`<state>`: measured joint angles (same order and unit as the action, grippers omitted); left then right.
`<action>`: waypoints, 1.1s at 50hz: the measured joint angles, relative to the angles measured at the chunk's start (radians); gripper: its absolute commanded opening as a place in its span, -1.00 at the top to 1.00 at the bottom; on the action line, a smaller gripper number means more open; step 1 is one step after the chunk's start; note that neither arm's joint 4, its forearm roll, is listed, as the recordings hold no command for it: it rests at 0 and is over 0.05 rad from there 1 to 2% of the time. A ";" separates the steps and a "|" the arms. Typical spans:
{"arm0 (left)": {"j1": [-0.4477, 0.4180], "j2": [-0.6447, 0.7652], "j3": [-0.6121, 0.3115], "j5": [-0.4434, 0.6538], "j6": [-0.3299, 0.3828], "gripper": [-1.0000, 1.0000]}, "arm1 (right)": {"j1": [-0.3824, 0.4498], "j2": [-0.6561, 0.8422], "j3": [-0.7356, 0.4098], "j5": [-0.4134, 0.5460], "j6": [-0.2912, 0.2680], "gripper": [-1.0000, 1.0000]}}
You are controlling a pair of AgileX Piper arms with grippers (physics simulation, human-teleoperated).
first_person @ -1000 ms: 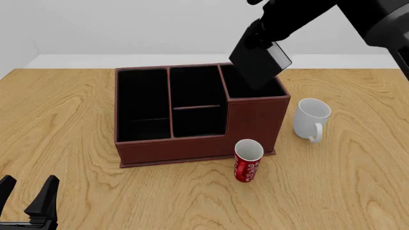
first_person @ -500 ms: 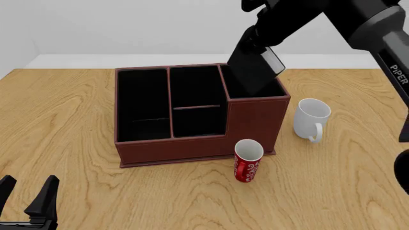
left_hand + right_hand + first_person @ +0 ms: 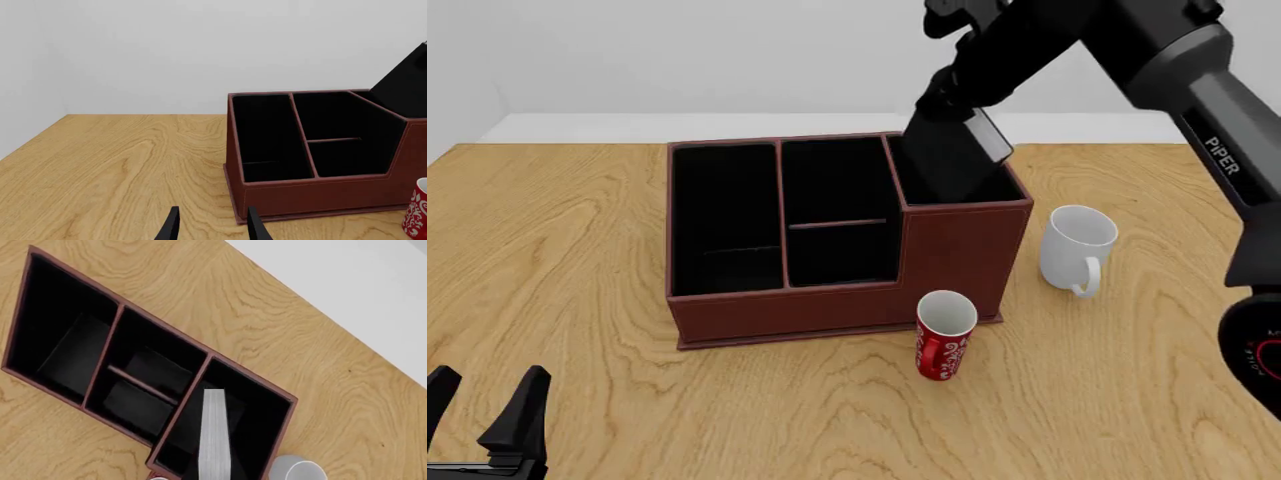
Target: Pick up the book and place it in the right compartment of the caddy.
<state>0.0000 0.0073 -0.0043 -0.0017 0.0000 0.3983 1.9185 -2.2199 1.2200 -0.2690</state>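
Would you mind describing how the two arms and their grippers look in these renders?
The right arm is glossy black to dark grey, built of rounded tubular links, with white "PIPER" lettering and a red ring marking at a joint near the frame edge. The left gripper has two flat, black, tapered fingers. No cables are visible.

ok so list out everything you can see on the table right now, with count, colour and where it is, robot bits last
caddy: one, reddish-brown with black lining, middle of the table
right compartment: one, black-lined, tallest walls, caddy's right end
book: one, black with white page edges, tilted, lower end inside the right compartment
mug: one, red with white pattern, upright at the caddy's front right corner
mug: one, white, right of the caddy
table: one, light wood
right gripper: one, black, holding the book's top
left gripper: one, black, open, near-left table edge
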 measured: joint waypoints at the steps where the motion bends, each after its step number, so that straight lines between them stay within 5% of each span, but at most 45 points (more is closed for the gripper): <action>1: 0.000 0.000 0.000 0.000 0.000 -1.00 | 0.000 0.002 0.000 0.000 0.001 1.00; 55: 0.000 0.000 0.000 0.000 0.000 -1.00 | -0.010 0.126 -0.068 0.000 0.068 1.00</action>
<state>0.0000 0.0073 -0.0043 -0.0017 0.0000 0.3884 2.0442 -2.2880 1.2200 -0.2009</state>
